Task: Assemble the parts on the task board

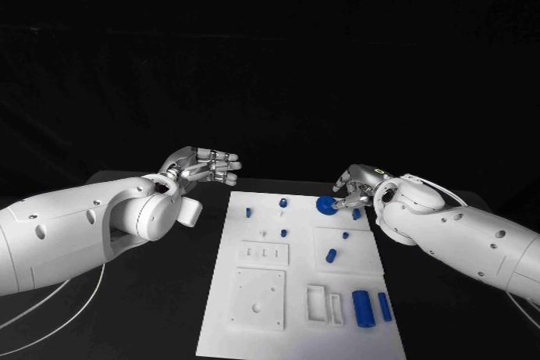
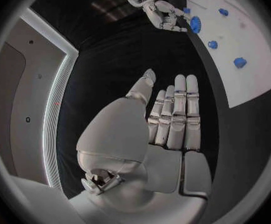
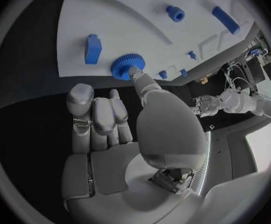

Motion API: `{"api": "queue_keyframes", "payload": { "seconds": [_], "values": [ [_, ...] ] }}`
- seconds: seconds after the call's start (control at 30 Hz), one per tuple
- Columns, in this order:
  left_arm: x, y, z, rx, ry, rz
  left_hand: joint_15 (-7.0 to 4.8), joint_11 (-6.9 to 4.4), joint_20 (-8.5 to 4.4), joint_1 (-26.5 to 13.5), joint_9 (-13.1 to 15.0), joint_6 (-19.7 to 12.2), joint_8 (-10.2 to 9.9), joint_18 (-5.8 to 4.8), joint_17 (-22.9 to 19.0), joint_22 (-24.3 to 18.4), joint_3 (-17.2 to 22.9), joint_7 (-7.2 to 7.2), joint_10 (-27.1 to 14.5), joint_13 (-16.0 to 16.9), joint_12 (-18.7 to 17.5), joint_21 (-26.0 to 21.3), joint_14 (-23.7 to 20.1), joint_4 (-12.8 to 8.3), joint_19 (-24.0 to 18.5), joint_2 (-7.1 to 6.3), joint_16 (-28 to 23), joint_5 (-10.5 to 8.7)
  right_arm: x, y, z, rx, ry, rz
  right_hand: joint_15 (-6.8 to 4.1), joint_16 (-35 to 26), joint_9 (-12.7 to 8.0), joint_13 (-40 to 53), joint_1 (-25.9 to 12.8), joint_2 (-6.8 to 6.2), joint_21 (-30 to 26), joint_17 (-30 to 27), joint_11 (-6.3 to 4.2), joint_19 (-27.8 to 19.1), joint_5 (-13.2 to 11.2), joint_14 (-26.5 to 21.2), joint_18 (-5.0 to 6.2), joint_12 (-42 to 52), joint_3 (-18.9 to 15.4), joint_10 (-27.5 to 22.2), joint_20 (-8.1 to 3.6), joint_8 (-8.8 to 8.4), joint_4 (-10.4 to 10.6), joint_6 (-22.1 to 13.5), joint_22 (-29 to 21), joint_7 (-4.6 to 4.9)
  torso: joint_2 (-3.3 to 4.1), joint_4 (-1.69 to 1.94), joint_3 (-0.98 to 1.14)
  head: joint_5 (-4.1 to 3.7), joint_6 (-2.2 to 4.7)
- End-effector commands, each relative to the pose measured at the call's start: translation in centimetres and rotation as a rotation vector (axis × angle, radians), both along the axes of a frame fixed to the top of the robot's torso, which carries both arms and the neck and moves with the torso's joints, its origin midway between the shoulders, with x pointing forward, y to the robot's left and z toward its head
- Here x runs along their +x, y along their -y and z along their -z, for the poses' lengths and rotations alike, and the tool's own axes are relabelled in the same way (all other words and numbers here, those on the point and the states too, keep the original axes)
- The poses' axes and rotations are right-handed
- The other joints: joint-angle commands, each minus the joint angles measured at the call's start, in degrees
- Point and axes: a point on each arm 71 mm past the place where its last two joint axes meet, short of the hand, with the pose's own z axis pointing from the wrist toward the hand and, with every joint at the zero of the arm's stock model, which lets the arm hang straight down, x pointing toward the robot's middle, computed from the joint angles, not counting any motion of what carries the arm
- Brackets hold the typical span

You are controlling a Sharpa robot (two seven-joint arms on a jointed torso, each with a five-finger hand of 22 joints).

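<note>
The left hand (image 1: 203, 166) is hovering over the black table (image 1: 147, 297) just off the task board's (image 1: 298, 329) far left corner, fingers spread and holding nothing. On the board, small blue parts are lying scattered: a peg (image 1: 249, 212) near the left edge, a small piece (image 1: 331, 255) mid-board, a large cylinder (image 1: 361, 307) near the front. At the far right corner, the right hand (image 1: 358, 187) is touching a blue gear (image 1: 325, 205) with one fingertip, the other fingers curled; whether it is gripping the gear I cannot tell.

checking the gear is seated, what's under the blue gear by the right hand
The blue gear lies on the white task board, the right hand touching its rim. Whether a peg or hole sits beneath is covered by the gear itself.
</note>
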Motion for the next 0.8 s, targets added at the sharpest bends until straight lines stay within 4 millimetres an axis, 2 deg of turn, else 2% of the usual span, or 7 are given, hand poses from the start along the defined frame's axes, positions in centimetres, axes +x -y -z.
{"api": "queue_keyframes", "payload": {
  "seconds": [0.03, 0.5, 0.8],
  "values": [
    [-0.02, 0.27, -0.25, -0.002, 0.010, 0.018, -0.05, 0.16, 0.05, 0.5, 0.1, -0.4, -0.1, 0.70, 0.0, 0.0, 0.3, -0.01, -0.4, 0.1, 0.0, 0.2, -0.4, 0.0, -0.3, -0.17, -0.2, 0.00, -0.03, -0.26, 0.81, 0.024, -0.077, -0.004, 0.03, 0.2, 0.0, 0.1, 0.1, 0.71, 0.1, 0.1, 0.04, 3.0, 0.3, 0.4, 0.19, 0.3, -0.2, 0.5, 0.47, -0.03, 0.2, -0.2, 4.9, 0.01, 0.02, -0.01, 0.05, 0.03, -0.11],
    [-0.01, 0.21, -0.23, 0.008, 0.010, 0.019, -0.05, 0.19, 0.05, 0.5, 0.1, -0.5, -0.1, 0.71, 0.0, 0.0, 0.3, 0.05, -0.4, 0.1, 0.0, 0.3, -0.4, 0.0, -0.2, -0.19, -0.2, 0.03, -0.08, -0.73, 1.07, 0.065, -0.075, 0.004, 0.02, 0.1, -0.1, 0.2, -0.2, 0.76, -0.2, 0.2, 0.03, 3.1, 0.9, 0.5, 0.16, 0.4, -0.7, 0.6, 0.45, -0.07, 0.5, -0.1, 5.3, 0.00, -0.09, -0.12, 0.08, 0.02, -0.38],
    [0.01, 0.20, -0.23, 0.009, 0.010, 0.020, -0.04, 0.19, 0.07, 0.6, 0.1, -0.5, -0.1, 0.71, 0.0, -0.1, 0.3, 0.04, -0.5, 0.1, 0.0, 0.3, -0.4, 0.1, -0.3, -0.29, -0.3, -0.01, -0.09, -0.81, 1.02, 0.084, -0.071, 0.010, 0.06, 0.1, -0.1, 0.2, -0.2, 0.76, -0.4, 0.2, 0.09, 3.2, 0.8, 0.5, 0.18, 0.3, -1.8, 0.6, 0.49, -0.06, 1.6, -0.5, 5.5, 0.06, -0.08, -0.02, 0.08, 0.02, -0.48]
  ]
}}
